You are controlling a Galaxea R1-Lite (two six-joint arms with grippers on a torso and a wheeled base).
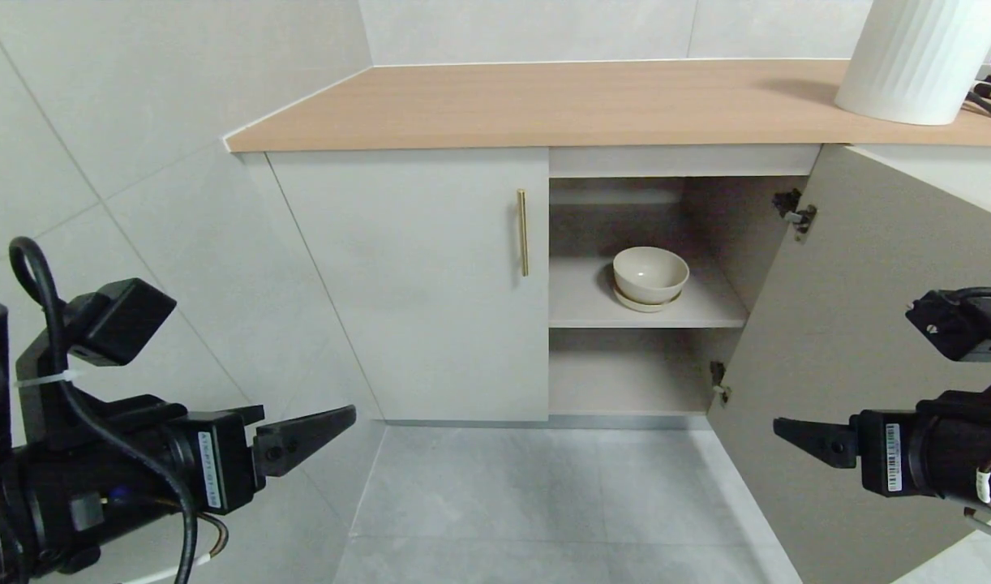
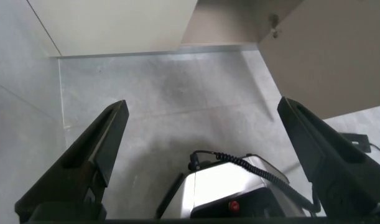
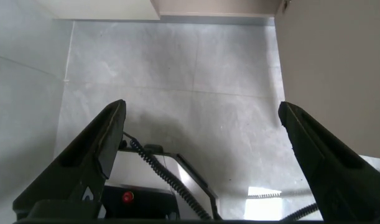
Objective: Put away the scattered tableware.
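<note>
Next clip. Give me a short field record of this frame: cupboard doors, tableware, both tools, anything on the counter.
cupboard: left door shut, right door swung open
tableware: bowl sits on a plate on the middle shelf
left tool: open, holding nothing, above the floor
right tool: open, holding nothing, above the floor near the open door
counter: white ribbed vessel at its right end

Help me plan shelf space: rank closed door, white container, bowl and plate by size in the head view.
1. Closed door
2. White container, cropped by the frame
3. Bowl and plate: unsure, the bowl hides most of the plate.
</note>
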